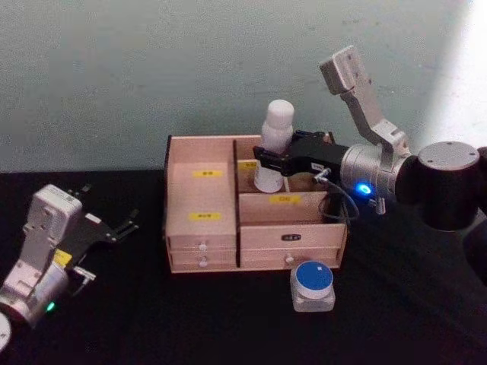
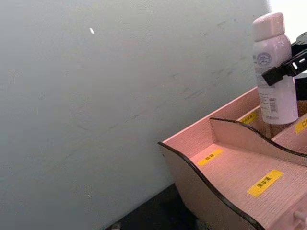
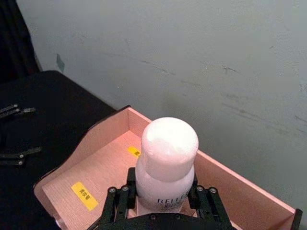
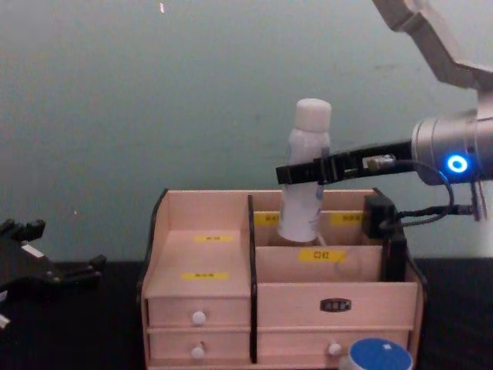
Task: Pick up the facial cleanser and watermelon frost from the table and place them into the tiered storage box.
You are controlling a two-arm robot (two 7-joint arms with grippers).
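The facial cleanser [image 1: 276, 131] is a tall white cylindrical plastic bottle with a rounded white cap that narrows a little at the neck. It has grey print on its side, and the left wrist view shows a barcode lower down. It stands upright over the left one of the two rear compartments in the right half of the tiered storage box [image 1: 262, 237], a light wooden organiser with black edging, stepped shelves, yellow labels and small drawers with white knobs. From the chest view the bottle's base sits down among the back dividers. I cannot tell whether it touches the compartment floor.

The right gripper [image 1: 272, 160] reaches in from the right, level across the top of the box. Its black fingers [image 3: 119, 201] are clamped on either side of the bottle's body, below the cap and above the base.

The watermelon frost [image 1: 313, 283], a squat clear jar with a flat round blue lid, rests on the black table [image 1: 152, 319] just in front of the box's right-hand drawer, well below the held bottle.

The left gripper [image 1: 109, 207] lies low at the left of the table, apart from the box, its fingers spread and holding nothing.
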